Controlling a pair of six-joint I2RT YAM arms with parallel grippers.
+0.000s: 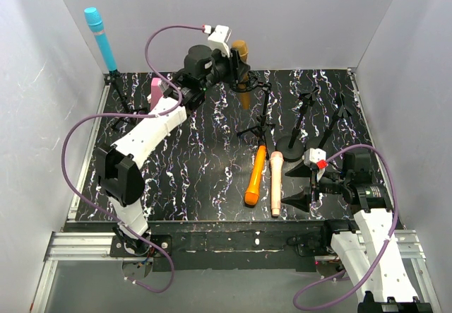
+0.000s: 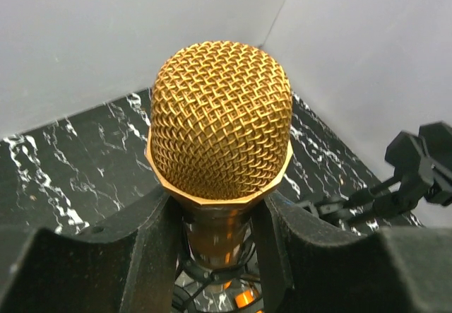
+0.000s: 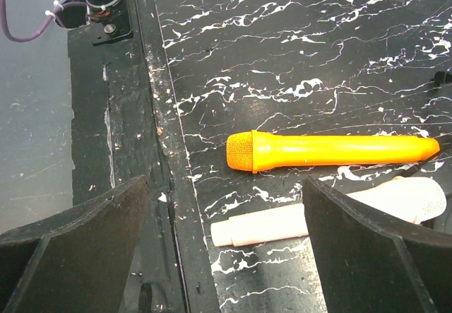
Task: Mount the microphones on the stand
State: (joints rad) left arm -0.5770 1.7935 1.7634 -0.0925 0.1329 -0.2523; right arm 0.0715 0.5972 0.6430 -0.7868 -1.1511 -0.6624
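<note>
— Left gripper (image 2: 215, 253): what has it got?

— Its two fingers (image 2: 145, 256) are pressed in on the neck of the gold microphone (image 2: 219, 119), right under the mesh head. That microphone stands upright, well behind the orange microphone (image 1: 255, 175) and toward the back wall. Below the grip the handle runs into a black ring. Whether it sits fast there, I cannot tell.

— And the other one?

— The right gripper (image 1: 302, 184) hangs well above the table, to the right of the orange microphone. Its jaws are spread wide with nothing between them, and it touches nothing that I can see.

— The surface and the room?

— A black table (image 1: 205, 172) veined with white like marble, and plain pale walls (image 1: 42, 58) on three sides. Metal rails (image 1: 78, 246) run along the edge nearer than the orange microphone.

— Count things for me.

— Four microphones. The orange one lies flat with its head toward the near edge. The peach-pink microphone (image 1: 276, 182) lies just beside it on the right, parallel, head pointing the other way. The gold one is in the grip. The cyan microphone (image 1: 99, 30) stands upright far back and left of the orange one, at the corner.

— Stands?

— Three black stands (image 1: 263, 119) behind and to the right of the orange microphone, plus black legs under the cyan one. There is one pink block (image 1: 155, 90) back and left of the orange microphone.
</note>
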